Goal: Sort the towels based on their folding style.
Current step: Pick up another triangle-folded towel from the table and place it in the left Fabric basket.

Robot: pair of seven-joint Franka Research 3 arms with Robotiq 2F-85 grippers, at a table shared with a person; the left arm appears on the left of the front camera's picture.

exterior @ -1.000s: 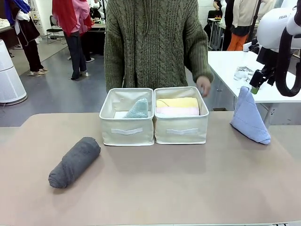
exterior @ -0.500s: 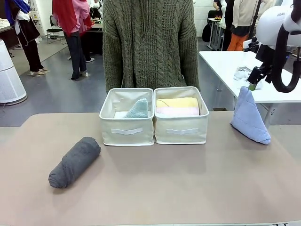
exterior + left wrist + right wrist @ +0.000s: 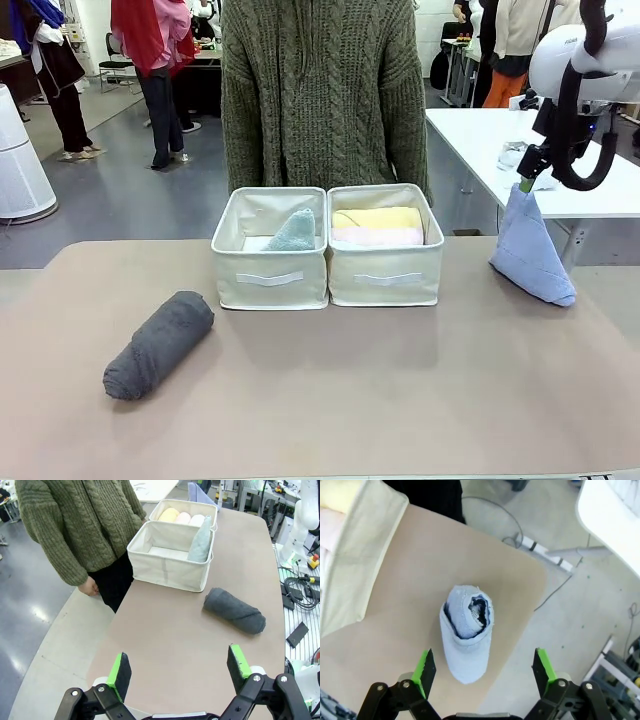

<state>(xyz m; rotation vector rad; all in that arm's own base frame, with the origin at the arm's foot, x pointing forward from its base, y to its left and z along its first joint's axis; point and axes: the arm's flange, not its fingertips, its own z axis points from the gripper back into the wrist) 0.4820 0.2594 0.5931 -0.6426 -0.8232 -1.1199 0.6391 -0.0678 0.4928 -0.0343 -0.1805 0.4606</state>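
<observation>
A light blue cone towel (image 3: 530,248) stands upright at the table's right. My right gripper (image 3: 527,183) hangs just above its tip, open; from the right wrist view the gripper (image 3: 484,666) looks straight down on the cone (image 3: 467,630). A dark grey roll (image 3: 158,344) lies at the front left. The left cream bin (image 3: 268,278) holds a pale teal cone (image 3: 294,232). The right bin (image 3: 385,275) holds a yellow roll (image 3: 377,217) and a pale pink roll (image 3: 377,236). My left gripper (image 3: 179,669) is open, high above the table, far from the grey roll (image 3: 234,610).
A person in a green knitted sweater (image 3: 320,90) stands right behind the bins, one hand (image 3: 90,586) hanging at the table's edge. A white side table (image 3: 480,140) carrying a small rag (image 3: 515,155) stands behind the blue cone. The table edge (image 3: 520,610) runs close to the cone.
The person's hand has drawn back from the right bin. My right gripper has shifted a little left and now sits over the blue cone's tip. The towels have not moved.
</observation>
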